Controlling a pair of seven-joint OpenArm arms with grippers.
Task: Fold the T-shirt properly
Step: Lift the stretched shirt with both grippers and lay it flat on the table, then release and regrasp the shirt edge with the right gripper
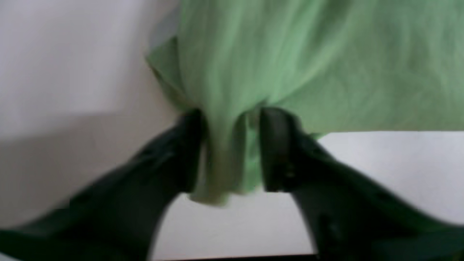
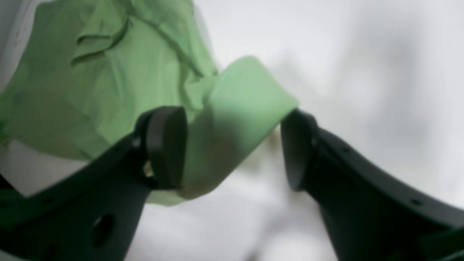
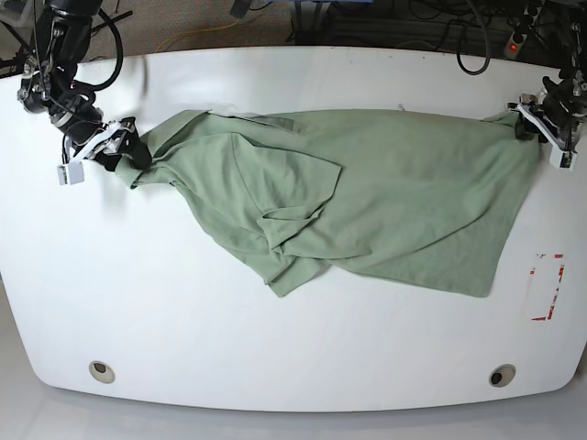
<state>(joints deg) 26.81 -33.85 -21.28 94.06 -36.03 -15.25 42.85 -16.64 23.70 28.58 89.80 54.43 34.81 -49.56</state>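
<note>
The pale green T-shirt (image 3: pixel 394 192) lies crumpled across the back half of the white table (image 3: pixel 275 348), with one part folded over its middle. It is stretched between my two grippers. My left gripper (image 1: pixel 232 148) is partly open around a bunched edge of the T-shirt (image 1: pixel 290 65) at the table's far right (image 3: pixel 530 124). My right gripper (image 2: pixel 232 148) has its jaws wide apart around a rolled fold of the T-shirt (image 2: pixel 108 83) at the far left (image 3: pixel 124 154). The fold lies by one pad, with a gap to the other. The collar, placket and label cannot be made out.
A red-marked rectangle (image 3: pixel 548 286) is on the table near the right edge. Two round holes (image 3: pixel 102 371) (image 3: pixel 502 375) sit near the front edge. Cables (image 3: pixel 459 37) lie beyond the back edge.
</note>
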